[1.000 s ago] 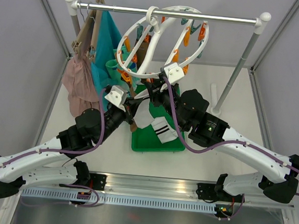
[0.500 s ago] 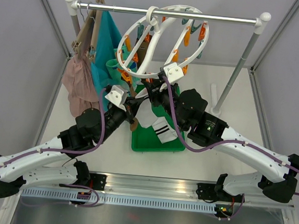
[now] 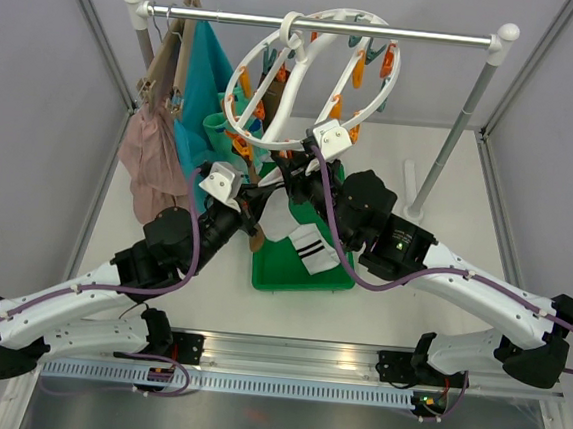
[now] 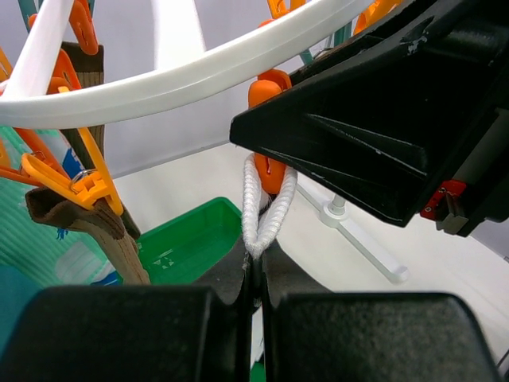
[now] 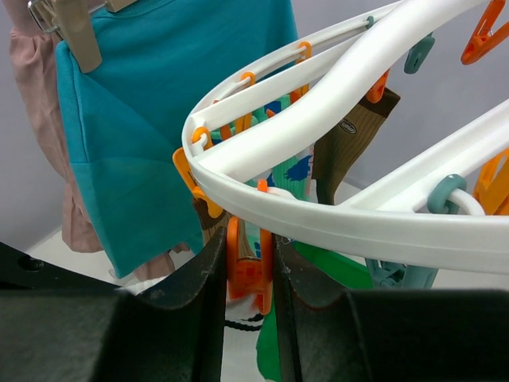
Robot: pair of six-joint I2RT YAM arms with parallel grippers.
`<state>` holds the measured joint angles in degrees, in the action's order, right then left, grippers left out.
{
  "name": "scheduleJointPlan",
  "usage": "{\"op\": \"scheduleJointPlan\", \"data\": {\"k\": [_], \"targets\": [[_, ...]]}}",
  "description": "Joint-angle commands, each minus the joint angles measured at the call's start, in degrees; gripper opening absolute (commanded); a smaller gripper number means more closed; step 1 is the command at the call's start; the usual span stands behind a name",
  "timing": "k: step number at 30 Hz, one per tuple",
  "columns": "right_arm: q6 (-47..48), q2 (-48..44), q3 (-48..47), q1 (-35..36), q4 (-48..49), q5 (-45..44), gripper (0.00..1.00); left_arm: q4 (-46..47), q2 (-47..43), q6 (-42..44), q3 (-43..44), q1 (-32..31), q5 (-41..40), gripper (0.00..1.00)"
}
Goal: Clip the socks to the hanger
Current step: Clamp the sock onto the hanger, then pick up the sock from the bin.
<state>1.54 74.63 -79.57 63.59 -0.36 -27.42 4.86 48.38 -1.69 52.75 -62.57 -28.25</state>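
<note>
The white ring hanger (image 3: 278,83) hangs from the rail, with brown socks (image 5: 342,151) and a mint patterned sock (image 5: 290,171) clipped to it. My left gripper (image 4: 257,255) is shut on the cuff of a white sock with black stripes (image 3: 309,245). It holds the sock's folded edge (image 4: 256,215) up against an orange peg (image 4: 270,87) under the ring (image 4: 159,83). My right gripper (image 5: 248,263) is shut on that orange peg (image 5: 248,274), squeezing it from both sides. The sock's white fabric (image 5: 242,306) shows just below the peg. Both grippers meet under the ring's near edge (image 3: 285,179).
A green tray (image 3: 291,275) lies on the table under the sock. A large teal garment (image 5: 159,119) and a pink-beige garment (image 3: 150,162) hang on tan hangers at the rail's left. The rail's right leg (image 3: 454,139) stands at the back right.
Both grippers have stayed in place under the ring. Their grips on the sock and the peg are unchanged.
</note>
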Motion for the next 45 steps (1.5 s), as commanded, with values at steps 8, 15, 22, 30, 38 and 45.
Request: {"op": "scheduleJointPlan", "data": {"k": [8,15,22,30,38,45], "targets": [[-8.1,-4.4,-3.0,0.1,-9.5,-2.7,0.79,1.6,-0.2,-0.7,1.5,0.3,-2.9,0.14],[-18.5,-11.5,4.6,0.0,-15.8,-7.9,0.82,-0.3,2.2,0.6,4.7,0.3,-6.3,0.21],[-22.5,-12.5,9.6,0.0,-27.3,-15.6,0.84,3.7,0.6,1.0,3.2,0.3,-8.1,0.27],[-30.3,-10.6,24.4,-1.3,-23.7,-8.9,0.74,-3.0,-3.8,-1.4,2.6,0.3,-7.1,0.43],[-29.6,-1.7,31.3,-9.4,-11.0,-0.9,0.63,-7.1,-13.0,-3.8,-0.9,0.3,-4.9,0.44],[-28.3,8.6,29.1,-15.6,-4.5,5.3,0.53,-7.5,-13.4,-5.2,-2.4,0.3,-3.1,0.44]]}}
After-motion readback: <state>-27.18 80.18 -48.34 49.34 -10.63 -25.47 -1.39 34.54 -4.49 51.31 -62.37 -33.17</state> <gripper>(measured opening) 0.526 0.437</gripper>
